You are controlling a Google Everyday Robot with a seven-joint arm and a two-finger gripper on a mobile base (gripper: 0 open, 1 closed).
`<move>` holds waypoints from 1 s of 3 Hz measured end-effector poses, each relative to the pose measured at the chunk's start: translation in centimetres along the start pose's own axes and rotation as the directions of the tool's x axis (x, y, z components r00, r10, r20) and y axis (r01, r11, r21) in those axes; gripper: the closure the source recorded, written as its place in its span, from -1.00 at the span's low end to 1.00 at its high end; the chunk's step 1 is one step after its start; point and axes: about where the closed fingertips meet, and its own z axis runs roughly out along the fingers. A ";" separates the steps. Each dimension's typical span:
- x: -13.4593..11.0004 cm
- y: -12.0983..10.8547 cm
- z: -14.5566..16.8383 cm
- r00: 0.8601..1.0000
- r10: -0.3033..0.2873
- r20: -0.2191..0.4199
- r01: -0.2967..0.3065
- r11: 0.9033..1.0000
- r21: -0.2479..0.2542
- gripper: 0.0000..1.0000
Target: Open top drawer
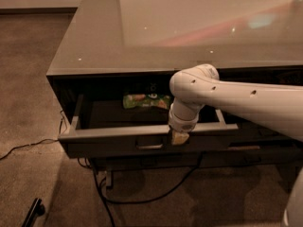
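The top drawer is a wide dark grey drawer under the grey counter, pulled well out, with a small bar handle at the centre of its front. Its lighter grey tray shows inside and holds a green snack packet. My gripper points down at the drawer's front rim, just right of the handle, at the end of my white arm. The wrist hides most of the gripper.
The glossy counter top spans the view above the drawer. Lower drawer fronts sit below and to the right. Black cables trail over the brown carpet in front, and a dark object lies at the bottom left.
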 end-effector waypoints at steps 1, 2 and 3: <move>-0.1 0.2 -0.1 1.000 0.000 0.000 0.000 1.000 0.000 0.77; -0.1 0.2 -0.1 1.000 0.000 0.000 0.000 1.000 0.000 0.71; -0.1 0.2 -0.1 1.000 0.000 0.000 0.000 1.000 0.000 0.25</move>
